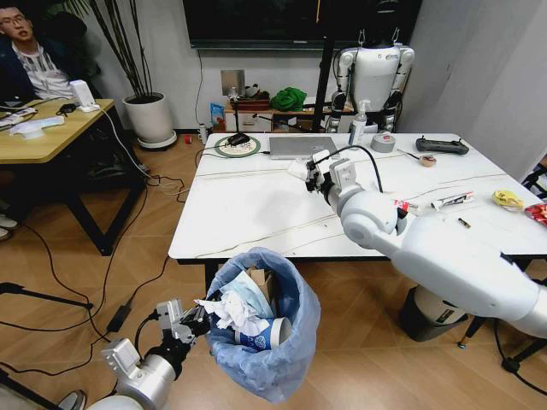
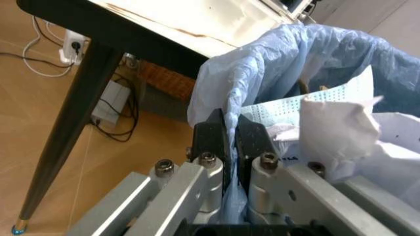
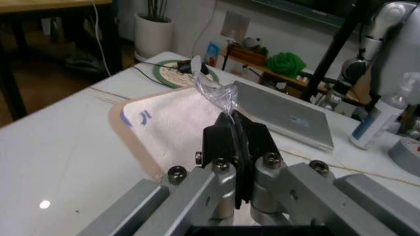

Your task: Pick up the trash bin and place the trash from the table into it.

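Observation:
The trash bin, lined with a crinkly light-blue bag, hangs just in front of the table's near edge. It is stuffed with tissues, a paper cup and a cardboard box. My left gripper is shut on the bag's rim. My right gripper is above the middle of the table, shut on a clear-edged white wrapper with a tan border. More trash lies on the table's right side: a white wrapper, a yellow wrapper and a red one.
A laptop, spray bottle, tape roll, black controller and round green mat sit along the table's far side. A larger bin stands under the table. A wooden desk stands at the left.

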Available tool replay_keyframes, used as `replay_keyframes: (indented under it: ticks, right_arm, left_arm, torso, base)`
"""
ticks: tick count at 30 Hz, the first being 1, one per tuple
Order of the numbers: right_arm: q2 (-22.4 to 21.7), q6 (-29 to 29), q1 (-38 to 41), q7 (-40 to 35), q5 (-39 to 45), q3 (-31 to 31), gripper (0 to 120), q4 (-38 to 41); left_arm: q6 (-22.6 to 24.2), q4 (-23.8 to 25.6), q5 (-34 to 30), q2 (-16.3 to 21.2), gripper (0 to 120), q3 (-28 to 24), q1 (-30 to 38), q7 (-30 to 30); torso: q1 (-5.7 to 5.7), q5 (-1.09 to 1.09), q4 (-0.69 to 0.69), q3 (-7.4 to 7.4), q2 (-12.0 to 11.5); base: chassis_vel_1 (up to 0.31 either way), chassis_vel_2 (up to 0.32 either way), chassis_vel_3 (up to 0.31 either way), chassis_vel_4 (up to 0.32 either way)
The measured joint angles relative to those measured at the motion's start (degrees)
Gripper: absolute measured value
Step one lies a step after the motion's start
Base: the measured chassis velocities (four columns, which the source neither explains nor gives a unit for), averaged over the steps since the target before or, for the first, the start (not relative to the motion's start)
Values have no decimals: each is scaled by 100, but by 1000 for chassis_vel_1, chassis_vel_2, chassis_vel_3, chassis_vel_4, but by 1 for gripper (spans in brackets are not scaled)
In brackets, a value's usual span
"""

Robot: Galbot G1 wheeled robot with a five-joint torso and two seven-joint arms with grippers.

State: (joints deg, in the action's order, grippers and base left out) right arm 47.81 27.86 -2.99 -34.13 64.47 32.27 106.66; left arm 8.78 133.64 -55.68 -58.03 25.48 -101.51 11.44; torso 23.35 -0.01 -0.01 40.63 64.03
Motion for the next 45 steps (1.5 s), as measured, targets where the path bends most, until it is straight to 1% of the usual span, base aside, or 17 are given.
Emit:
replay_keyframes:
  ticks: [2,3,8,9,15,16,18,23,24,29,31,35,36,39,45]
  right_arm:
    - [-87,42,238,-59,353,21,0,194]
    - [-87,42,238,-59,353,21,0,194]
    - [-272,215,838,-314,1405,45,0,691]
    - [-272,215,838,-314,1405,45,0,691]
    - [-393,484,1154,-831,2388,8,0,1217]
    - [-427,519,1172,-942,2574,-19,0,1355]
    - [-452,540,1178,-1017,2676,-36,0,1434]
    - [-686,644,1144,-1506,3565,-256,0,2046]
    - [-686,644,1144,-1506,3565,-256,0,2046]
    - [-753,760,954,-1996,4221,-462,0,2390]
    - [-758,778,931,-2087,4335,-482,0,2445]
    - [-785,906,862,-2581,4969,-664,0,2678]
    - [-785,906,862,-2581,4969,-664,0,2678]
    - [-787,1008,874,-2953,5598,-830,0,2801]
    - [-927,1041,864,-3172,6060,-980,0,3076]
  left_arm:
    - [0,3,26,-17,0,-2,-41,-5]
    - [0,3,26,-17,0,-2,-41,-5]
    - [0,60,71,-27,0,22,-150,-16]
    - [0,60,71,-27,0,22,-150,-16]
    - [-2,108,127,-31,0,84,-275,-24]
    - [-3,118,129,-31,0,105,-299,-26]
    - [-3,124,130,-32,0,119,-308,-26]
    - [-4,192,112,-29,0,226,-400,-25]
    - [-4,192,112,-29,0,226,-400,-25]
    - [-3,245,105,9,0,287,-461,-19]
    - [-3,256,103,12,0,301,-472,-17]
    - [1,287,103,15,0,377,-533,-10]
    - [1,287,103,15,0,377,-533,-10]
    - [2,291,103,1,0,422,-542,-2]
    - [6,300,94,-48,0,469,-541,12]
  torso:
    - [1,3,0,1,-1]
    - [1,3,0,1,-1]
    - [0,1,0,0,1]
    - [0,1,0,0,1]
    - [0,1,0,0,1]
    - [0,1,0,0,1]
    - [0,2,0,0,1]
    - [0,1,-2,0,1]
    - [0,1,-2,0,1]
    - [0,2,0,0,0]
    - [0,2,-1,0,1]
    - [0,2,-1,0,1]
    - [0,2,-1,0,1]
    - [0,1,0,0,1]
    - [0,1,0,0,0]
  base:
    - [0,0,0,0]
    - [0,0,0,0]
    - [0,0,0,0]
    - [0,0,0,0]
    - [0,0,0,0]
    - [0,0,0,0]
    - [0,0,0,0]
    - [0,0,0,0]
    - [0,0,0,0]
    - [0,0,0,0]
    - [0,0,0,0]
    - [0,0,0,0]
    - [0,0,0,0]
    - [0,0,0,0]
    - [0,0,0,0]
